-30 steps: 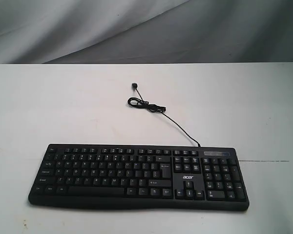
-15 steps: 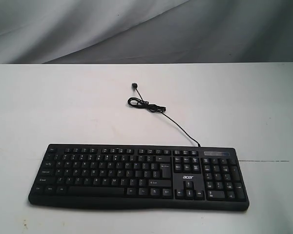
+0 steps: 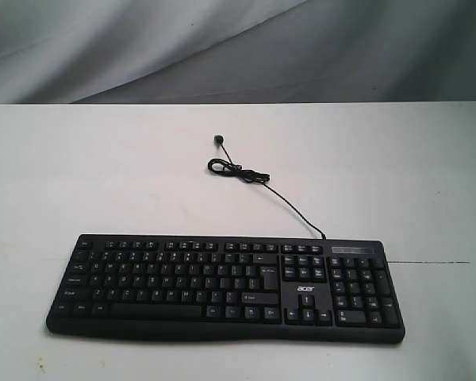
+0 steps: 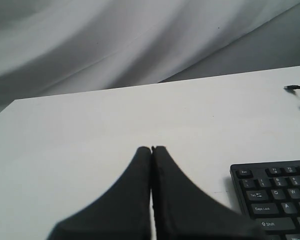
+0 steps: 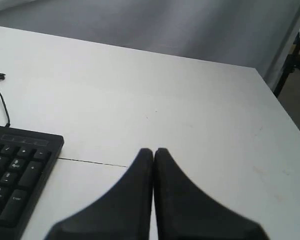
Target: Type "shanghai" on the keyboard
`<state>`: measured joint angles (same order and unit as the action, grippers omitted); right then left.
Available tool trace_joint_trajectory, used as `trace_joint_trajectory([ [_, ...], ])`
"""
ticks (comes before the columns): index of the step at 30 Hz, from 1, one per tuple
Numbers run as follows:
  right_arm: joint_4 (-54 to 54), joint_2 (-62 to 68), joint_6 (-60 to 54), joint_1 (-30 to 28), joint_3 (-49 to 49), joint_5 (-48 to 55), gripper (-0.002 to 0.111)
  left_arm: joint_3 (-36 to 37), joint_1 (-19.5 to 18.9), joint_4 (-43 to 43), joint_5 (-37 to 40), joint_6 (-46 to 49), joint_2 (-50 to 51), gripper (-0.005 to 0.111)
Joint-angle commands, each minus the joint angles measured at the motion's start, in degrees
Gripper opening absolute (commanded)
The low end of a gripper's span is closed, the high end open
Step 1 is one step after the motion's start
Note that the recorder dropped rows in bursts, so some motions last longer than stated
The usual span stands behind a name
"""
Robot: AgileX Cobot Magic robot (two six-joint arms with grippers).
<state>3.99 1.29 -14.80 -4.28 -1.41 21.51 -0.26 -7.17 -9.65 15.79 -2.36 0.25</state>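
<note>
The black keyboard (image 3: 222,287) with white legends and an "acer" logo lies flat near the front of the white table (image 3: 103,175). Its thin black cable (image 3: 278,196) runs back to a small coil and a plug (image 3: 219,140). Neither gripper shows in the exterior view. In the left wrist view my left gripper (image 4: 151,149) is shut with nothing in it, hovering over bare table beside the keyboard's Esc corner (image 4: 275,195). In the right wrist view my right gripper (image 5: 153,151) is shut and empty too, off the number-pad end (image 5: 17,170).
A grey draped cloth (image 3: 238,48) hangs behind the table's far edge. A thin dark seam (image 3: 436,262) crosses the table to the right of the keyboard. The table's right edge (image 5: 285,115) shows in the right wrist view, with floor beyond.
</note>
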Motion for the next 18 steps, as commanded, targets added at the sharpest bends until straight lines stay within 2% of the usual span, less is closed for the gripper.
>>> trace_joint_trajectory([
  [1, -1.0, 0.8, 0.3, -0.3, -7.2, 3.3, 0.000, 0.3, 0.4, 0.1, -0.6, -0.3, -0.2, 0.000],
  [10, -1.5, 15.4, 0.3, -0.3, -25.7, 3.4, 0.000, 0.3, 0.4, 0.1, -0.6, -0.3, -0.2, 0.000],
  [18, 1.6, 26.9, 3.5, 0.9, -35.9, 3.4, 0.000, 0.3, 0.4, 0.1, -0.6, -0.3, -0.2, 0.000],
])
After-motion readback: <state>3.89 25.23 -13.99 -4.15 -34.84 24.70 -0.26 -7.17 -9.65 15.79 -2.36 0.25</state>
